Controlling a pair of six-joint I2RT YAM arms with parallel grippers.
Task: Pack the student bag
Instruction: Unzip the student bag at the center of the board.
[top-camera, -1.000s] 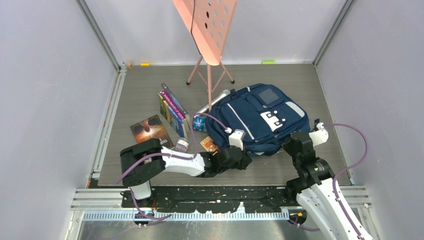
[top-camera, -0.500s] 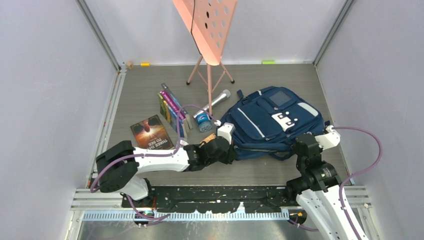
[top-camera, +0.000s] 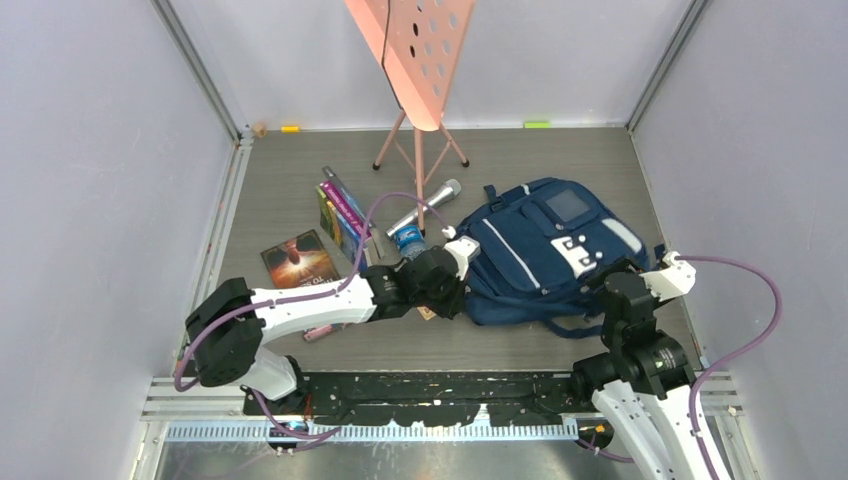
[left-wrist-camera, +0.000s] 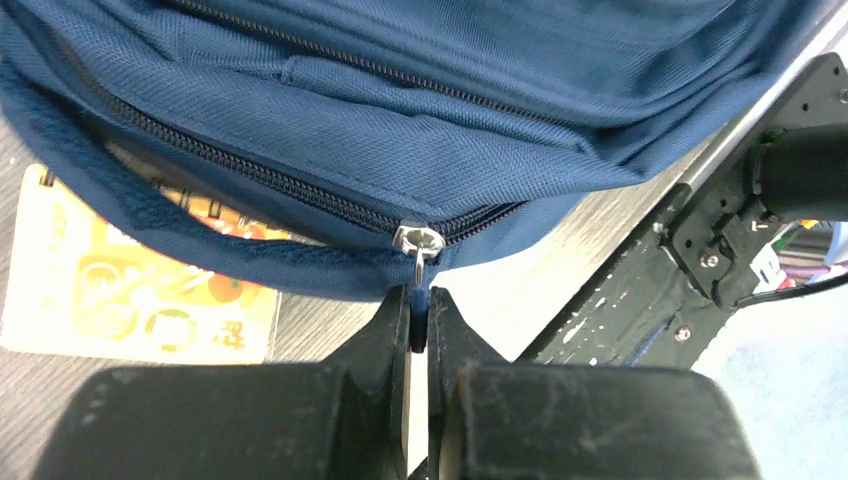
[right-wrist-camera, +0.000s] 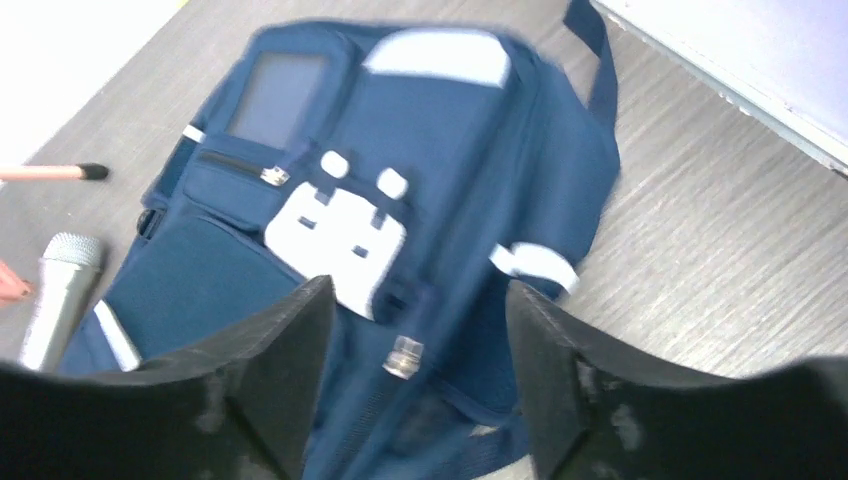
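Twill-woven student bag (top-camera: 550, 250), metal zip pull (left-wrist-camera: 418, 245)

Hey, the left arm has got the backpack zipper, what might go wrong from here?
The left tool pinches only the tip of the thin zipper pull, so it may slip out. The right tool hangs open over the backpack, apparently not holding it, so a tug could drag the whole backpack instead of opening the zipper. The orange notebook lies partly under the backpack's edge and might get dragged along.
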